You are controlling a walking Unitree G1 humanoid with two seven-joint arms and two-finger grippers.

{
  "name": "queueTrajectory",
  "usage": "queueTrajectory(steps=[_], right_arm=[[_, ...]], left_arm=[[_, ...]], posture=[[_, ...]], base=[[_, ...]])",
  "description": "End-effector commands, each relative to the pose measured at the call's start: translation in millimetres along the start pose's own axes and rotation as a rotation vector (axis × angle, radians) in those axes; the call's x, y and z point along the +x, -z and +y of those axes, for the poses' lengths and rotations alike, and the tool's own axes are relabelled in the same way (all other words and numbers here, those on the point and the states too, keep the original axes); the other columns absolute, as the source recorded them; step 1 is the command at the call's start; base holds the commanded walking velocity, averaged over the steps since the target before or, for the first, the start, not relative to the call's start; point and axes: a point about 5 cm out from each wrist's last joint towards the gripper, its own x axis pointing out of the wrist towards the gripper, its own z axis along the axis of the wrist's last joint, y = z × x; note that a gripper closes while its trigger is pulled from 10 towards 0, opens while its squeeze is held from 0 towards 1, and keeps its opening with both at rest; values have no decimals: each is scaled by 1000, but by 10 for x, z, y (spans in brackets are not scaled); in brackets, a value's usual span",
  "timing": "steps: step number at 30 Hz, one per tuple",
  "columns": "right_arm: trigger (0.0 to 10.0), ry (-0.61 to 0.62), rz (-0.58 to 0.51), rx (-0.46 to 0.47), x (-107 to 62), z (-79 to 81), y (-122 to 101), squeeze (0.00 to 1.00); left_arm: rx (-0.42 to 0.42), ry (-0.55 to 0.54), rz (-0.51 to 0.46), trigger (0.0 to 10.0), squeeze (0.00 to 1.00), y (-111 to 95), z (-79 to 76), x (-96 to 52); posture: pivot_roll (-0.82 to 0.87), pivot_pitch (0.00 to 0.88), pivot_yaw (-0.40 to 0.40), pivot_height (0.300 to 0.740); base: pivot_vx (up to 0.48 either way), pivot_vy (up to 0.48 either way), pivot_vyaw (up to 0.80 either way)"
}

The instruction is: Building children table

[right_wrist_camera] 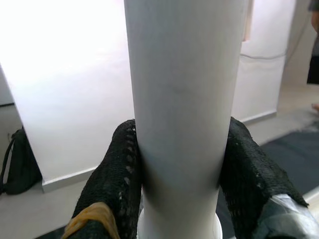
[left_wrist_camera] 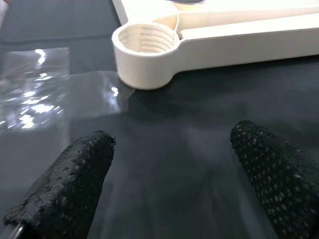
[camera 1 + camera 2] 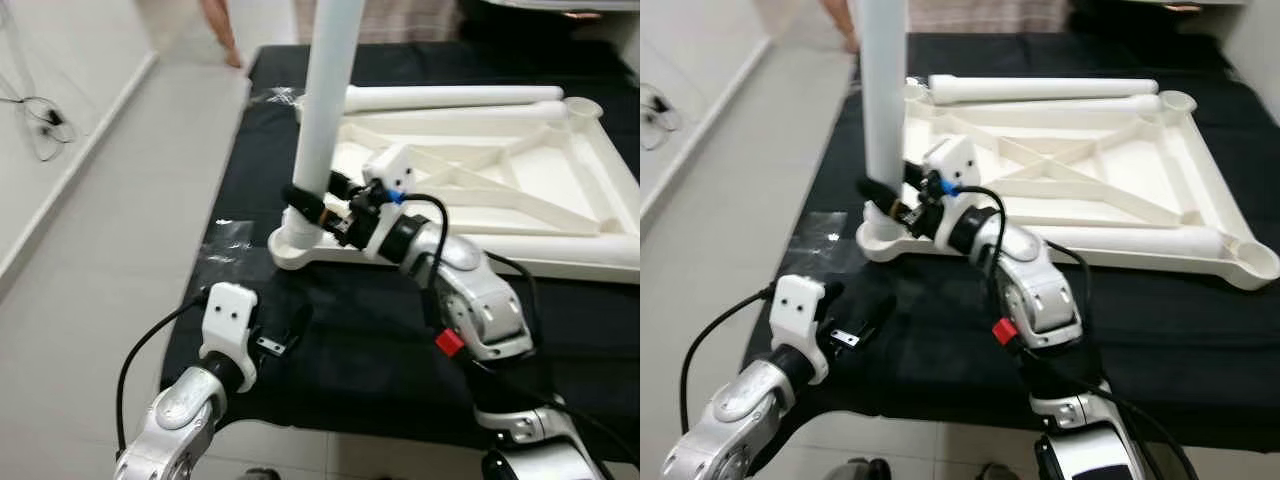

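Note:
A white table top (image 3: pixel 590 190) lies upside down on a black cloth (image 3: pixel 360 350). One white leg (image 3: pixel 328 100) stands upright over the near-left corner socket (image 3: pixel 290 252). My right gripper (image 3: pixel 305 205) is shut on this leg just above its lower end, and its fingers (image 1: pixel 119 169) press both sides of the tube. In the left wrist view the socket (image 2: pixel 144 42) shows open threads inside, so the leg is not seated. My left gripper (image 3: pixel 285 330) hovers open over the cloth, a little short of that socket, holding nothing.
Two more white legs (image 3: pixel 450 97) lie along the far side of the table top and one (image 3: pixel 1120 240) along its near edge. Clear plastic wrap (image 3: pixel 225 240) lies on the cloth's left part. Bare floor, a cable (image 3: pixel 45 125) and a person's foot (image 3: pixel 225 40) are at the left.

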Motion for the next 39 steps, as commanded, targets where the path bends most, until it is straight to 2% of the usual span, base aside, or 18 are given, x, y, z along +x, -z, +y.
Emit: queueTrajectory(steps=[1, 5, 7, 9, 10, 11, 16, 22, 25, 29, 30, 31, 38, 39], right_arm=[[10000, 24, 9, -43, 14, -62, 6, 0], [10000, 50, 27, -59, 43, -100, 30, 0], [10000, 80, 43, -71, 69, -131, 52, 0], [10000, 80, 43, -71, 69, -131, 52, 0], [10000, 95, 57, -78, 80, -146, 77, 0], [10000, 100, 61, -78, 81, -149, 88, 0], [10000, 123, 71, -73, 77, -165, 116, 0], [10000, 201, 103, -61, 64, -230, 174, 0], [10000, 233, 111, -36, 60, -243, 204, 0], [10000, 235, 113, -27, 58, -237, 210, 0], [10000, 250, 116, -22, 56, -251, 218, 0], [10000, 286, 114, -10, 57, -288, 217, 0], [10000, 326, 109, 0, 60, -341, 206, 0], [10000, 336, 104, 4, 62, -359, 195, 0]], left_arm=[[30, -64, 32, 10000, 0, 53, 85, -67], [52, -144, 51, 10000, 0, 86, 194, -122], [89, -268, 55, 10000, 0, 90, 393, -222], [89, -268, 55, 10000, 0, 90, 393, -222], [123, -356, 34, 10000, 0, 14, 544, -265], [137, -384, 20, 10000, 0, -35, 591, -263], [136, -381, -19, 10000, 0, -140, 600, -202], [143, -327, -78, 10000, 0, -269, 508, -40], [135, -239, -89, 10000, 0, -268, 377, 50], [139, -179, -87, 10000, 0, -244, 293, 69], [134, -138, -73, 10000, 0, -195, 226, 71], [110, -61, -37, 10000, 0, -59, 105, 61], [110, -35, 10, 10000, 0, 88, 58, 32], [89, -36, 17, 10000, 0, 106, 67, 34]], posture=[[53, 234, -9, 740], [63, 229, -13, 740], [74, 230, -20, 740], [74, 230, -20, 740], [83, 231, -27, 740], [83, 231, -27, 740], [81, 227, -26, 740], [70, 225, -16, 740], [67, 229, -9, 740], [65, 232, -9, 740], [66, 238, -9, 740], [64, 244, -6, 740], [64, 254, -2, 740], [67, 262, 1, 740]], base=[[0, 0, 0], [0, 0, 0], [0, 0, 0], [0, 0, 0], [0, 480, 0], [0, 480, 0], [0, 480, 0], [0, 240, 0], [0, 0, 0], [0, 0, 0], [0, 0, 0], [0, 0, 0], [0, 0, 0], [0, 0, 0]])
